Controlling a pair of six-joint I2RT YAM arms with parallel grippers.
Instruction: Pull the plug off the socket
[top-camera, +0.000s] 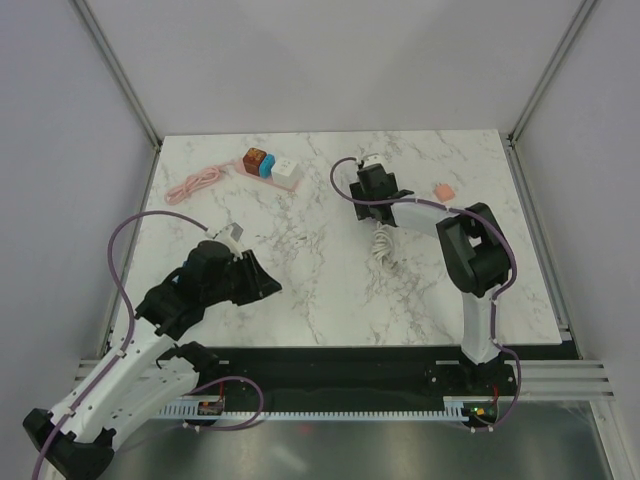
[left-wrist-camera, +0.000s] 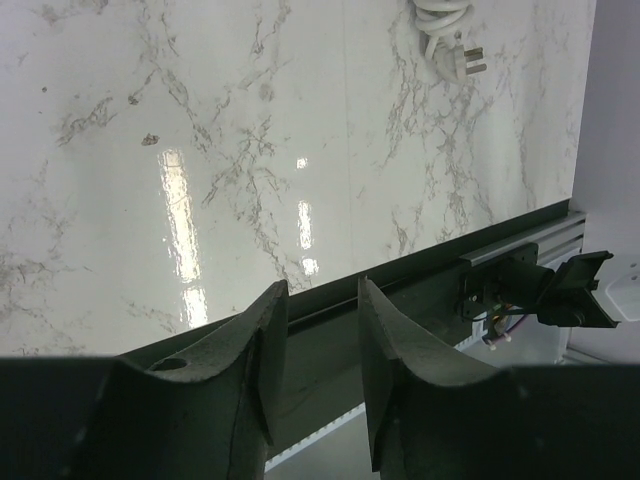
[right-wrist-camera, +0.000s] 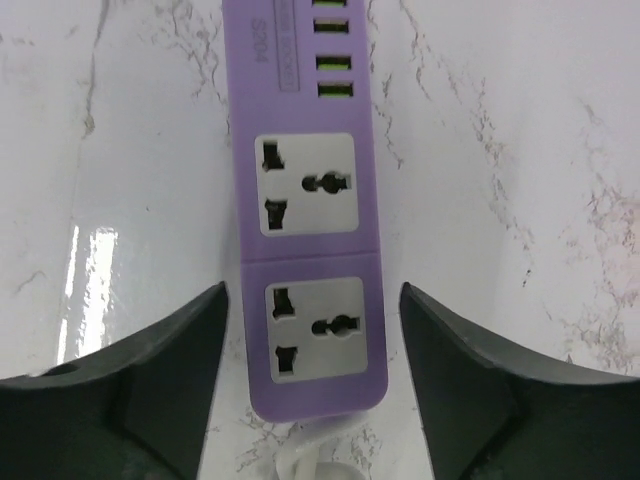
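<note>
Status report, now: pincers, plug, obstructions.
Left pincer open, empty. Right pincer open, straddling purple power strip. White plug loose on table; both visible sockets empty. Nothing in the way.

One purple strip (right-wrist-camera: 305, 250), one loose plug (left-wrist-camera: 462, 58)

On my overhead feed the left arm (top-camera: 110, 378), lower left, and the right arm (top-camera: 482, 320), right of centre, matched: white links between bulky black joints. A purple cable (top-camera: 118, 262) looped beside the left arm; a second cable (top-camera: 332, 180) ran along the right. In the wrist views the left fingers (left-wrist-camera: 245, 380) and right fingers (right-wrist-camera: 165, 375) were dark, matte, tapered wedges.
</note>
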